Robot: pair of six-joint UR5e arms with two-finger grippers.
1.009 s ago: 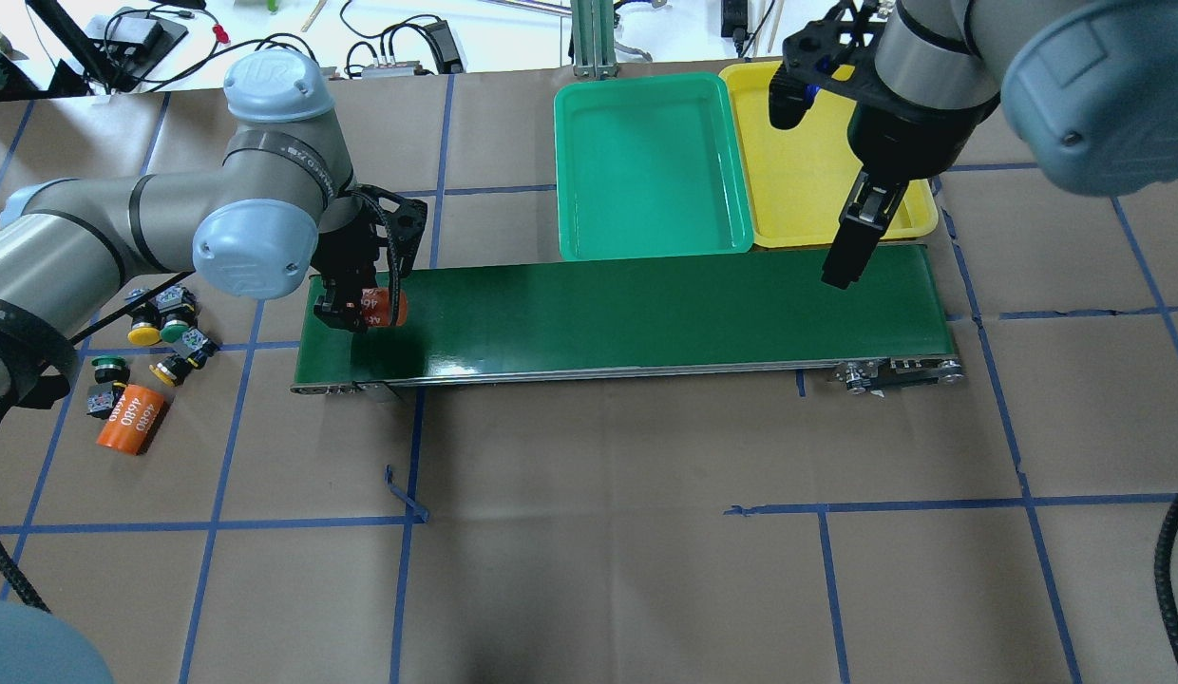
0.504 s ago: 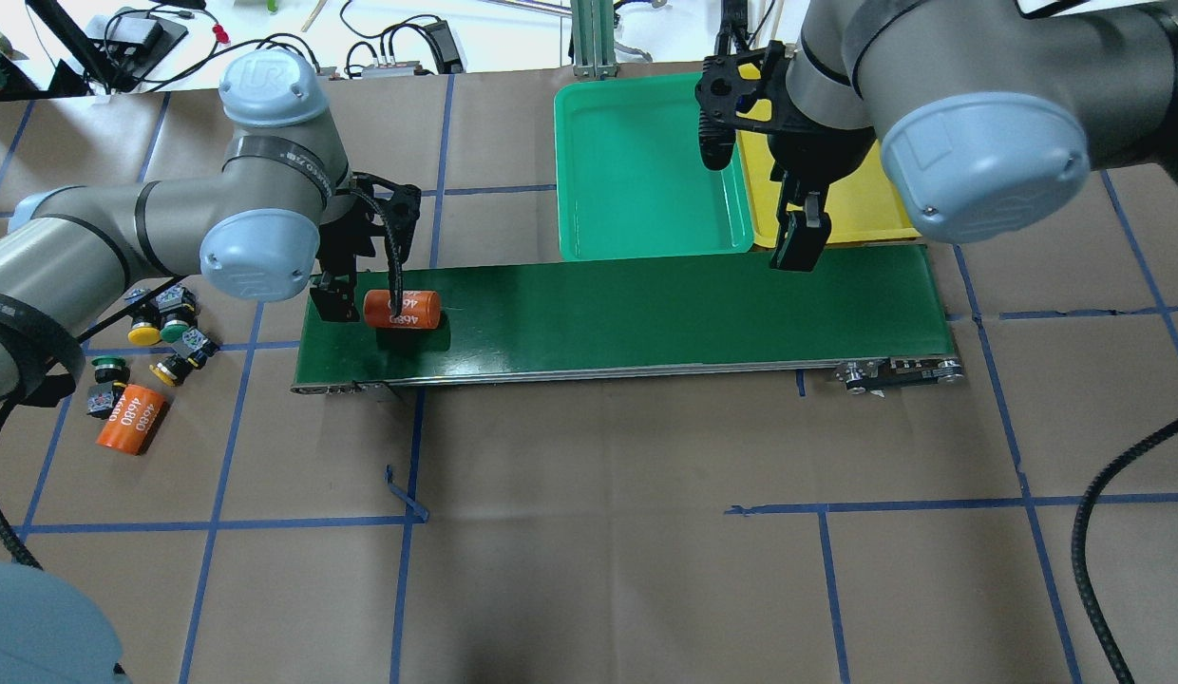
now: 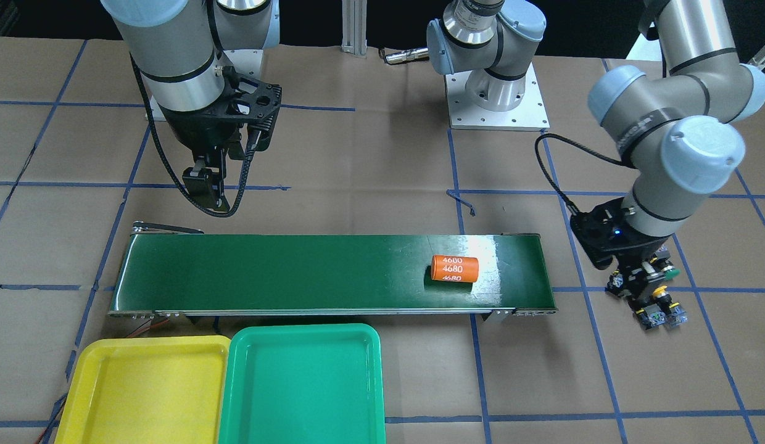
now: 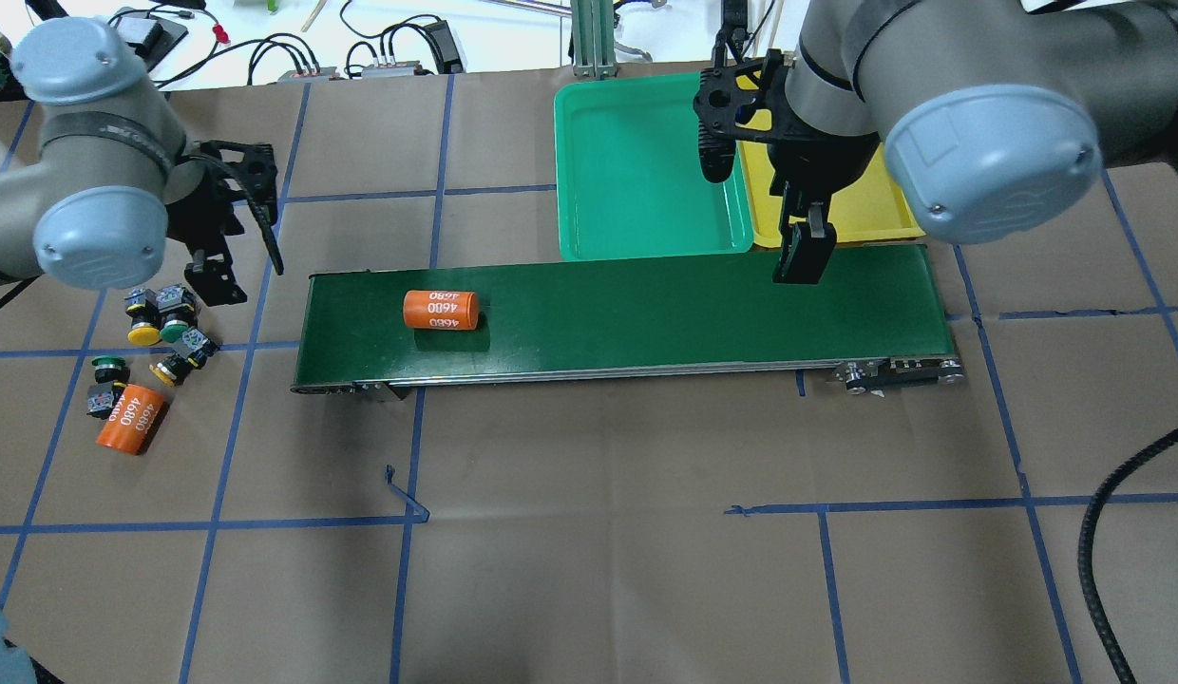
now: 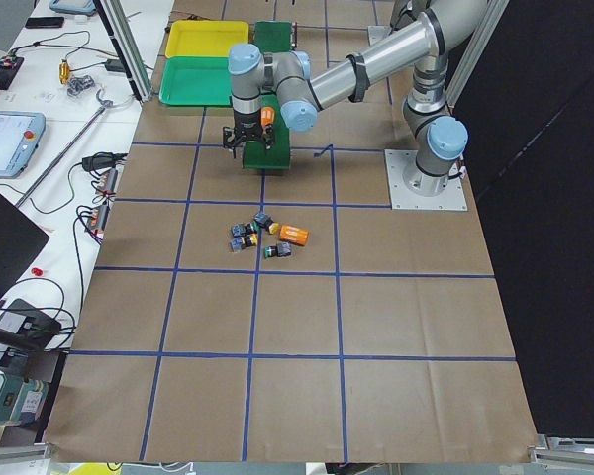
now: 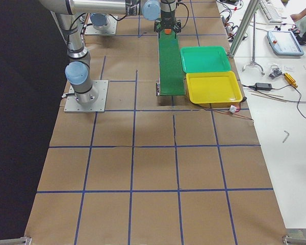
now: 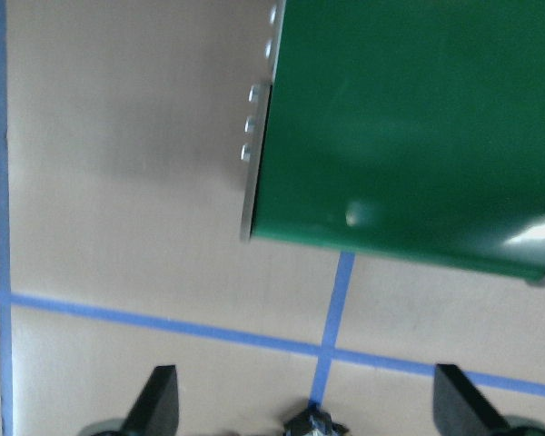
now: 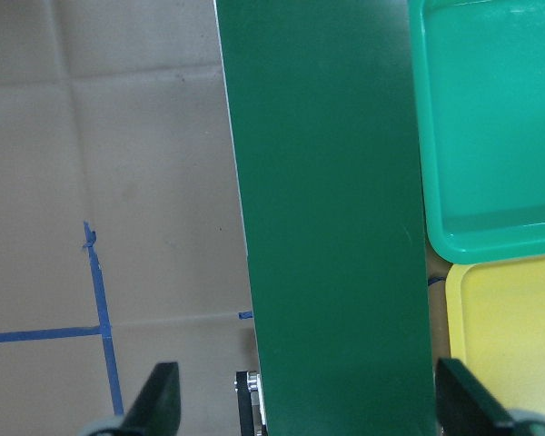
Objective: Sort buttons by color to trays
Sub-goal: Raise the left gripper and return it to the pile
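Having dropped the orange cylinder [image 4: 440, 310], left claw [image 7: 309, 404] swung toward the buttons [image 4: 161, 328].

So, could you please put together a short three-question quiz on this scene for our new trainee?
1. True or false: a button already lies in the green tray.
2. What lies on the conveyor belt? A) a yellow button B) an orange cylinder C) nothing
3. Which hand hangs nearest the buttons?
Key: 1. False, it is empty. 2. B. 3. The left hand.
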